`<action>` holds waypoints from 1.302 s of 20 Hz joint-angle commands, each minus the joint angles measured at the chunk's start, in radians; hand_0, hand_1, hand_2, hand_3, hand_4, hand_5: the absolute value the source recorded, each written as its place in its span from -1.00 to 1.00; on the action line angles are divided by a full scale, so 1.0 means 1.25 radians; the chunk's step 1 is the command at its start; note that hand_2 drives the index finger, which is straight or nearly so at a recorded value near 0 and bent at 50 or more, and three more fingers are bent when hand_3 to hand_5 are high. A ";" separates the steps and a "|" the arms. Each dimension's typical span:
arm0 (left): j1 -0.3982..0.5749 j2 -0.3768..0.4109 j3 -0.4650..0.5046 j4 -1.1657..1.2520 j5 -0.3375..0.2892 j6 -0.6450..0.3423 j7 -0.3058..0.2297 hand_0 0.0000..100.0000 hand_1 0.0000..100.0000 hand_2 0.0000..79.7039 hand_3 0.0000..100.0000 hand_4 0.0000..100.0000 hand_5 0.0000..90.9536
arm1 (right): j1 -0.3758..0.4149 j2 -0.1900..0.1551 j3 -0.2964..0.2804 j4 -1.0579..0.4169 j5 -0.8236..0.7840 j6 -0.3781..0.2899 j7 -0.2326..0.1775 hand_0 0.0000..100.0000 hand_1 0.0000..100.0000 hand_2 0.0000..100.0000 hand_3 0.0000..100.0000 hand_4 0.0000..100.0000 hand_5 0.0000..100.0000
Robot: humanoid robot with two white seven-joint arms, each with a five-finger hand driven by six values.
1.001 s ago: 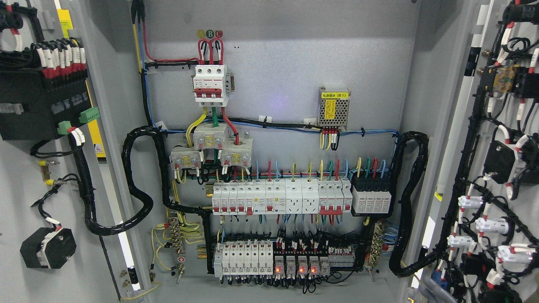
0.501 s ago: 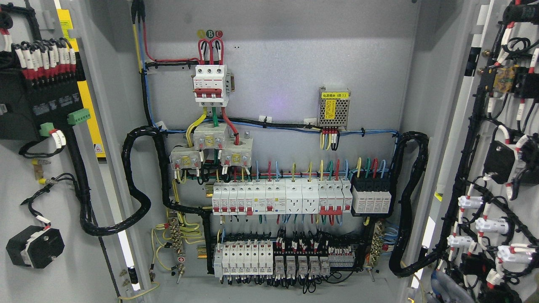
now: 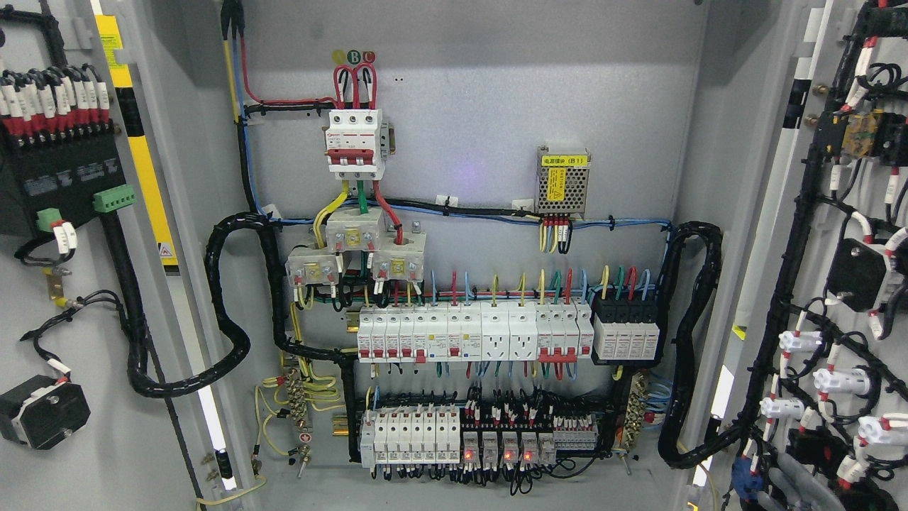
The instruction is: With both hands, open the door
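The grey electrical cabinet stands open before me in the head view. Its left door is swung out to the left, showing a black module with red and white wire ends and a black knob body on its inner face. The right door is swung out to the right and carries black cable looms and white lamp bodies. My right gripper shows at the bottom right of the picture, by the right door.
Inside are a red-toggled main breaker, a small power supply, two rows of white breakers and relays with red lights. Thick black cable loops run to each door across the hinge gaps.
The left door has swung further out to the left, its module and knob sliding toward the picture's edge. The right door has shifted slightly to the right. The relay lights went off and came on again.
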 commanded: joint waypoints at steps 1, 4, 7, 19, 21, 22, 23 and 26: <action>-0.016 0.056 0.068 0.093 0.012 0.001 -0.008 -0.76 0.11 -1.00 -1.00 -1.00 -1.00 | 0.024 0.008 -0.063 0.000 -0.006 -0.015 -0.001 -1.00 0.00 -0.92 -1.00 -1.00 -1.00; -0.024 0.090 0.070 0.121 0.024 0.001 -0.008 -0.76 0.11 -1.00 -1.00 -1.00 -1.00 | 0.044 0.001 -0.067 0.000 -0.016 -0.020 0.000 -1.00 0.00 -0.92 -1.00 -1.00 -1.00; -0.024 0.114 0.070 0.143 0.053 0.001 -0.009 -0.76 0.11 -1.00 -1.00 -1.00 -1.00 | 0.047 -0.003 -0.067 0.000 -0.065 -0.023 0.000 -1.00 0.00 -0.92 -1.00 -1.00 -1.00; -0.097 0.169 0.066 0.264 0.081 0.046 -0.009 -0.76 0.11 -1.00 -1.00 -1.00 -1.00 | 0.082 -0.011 -0.104 0.000 -0.128 -0.023 0.000 -1.00 0.00 -0.92 -1.00 -1.00 -1.00; -0.097 0.169 0.065 0.261 0.081 0.046 -0.009 -0.76 0.11 -1.00 -1.00 -1.00 -1.00 | 0.087 -0.013 -0.110 0.000 -0.129 -0.023 0.000 -1.00 0.00 -0.92 -1.00 -1.00 -1.00; -0.097 0.169 0.065 0.260 0.081 0.046 -0.009 -0.76 0.11 -1.00 -1.00 -1.00 -1.00 | 0.087 -0.014 -0.114 0.000 -0.133 -0.023 0.000 -1.00 0.00 -0.92 -1.00 -1.00 -1.00; -0.097 0.169 0.065 0.259 0.081 0.046 -0.009 -0.76 0.11 -1.00 -1.00 -1.00 -1.00 | 0.089 -0.022 -0.120 0.000 -0.140 -0.023 0.000 -1.00 0.00 -0.92 -1.00 -1.00 -1.00; -0.097 0.169 0.065 0.251 0.081 0.046 -0.009 -0.76 0.11 -1.00 -1.00 -1.00 -1.00 | 0.092 -0.029 -0.136 0.000 -0.167 -0.023 -0.002 -1.00 0.00 -0.92 -1.00 -1.00 -1.00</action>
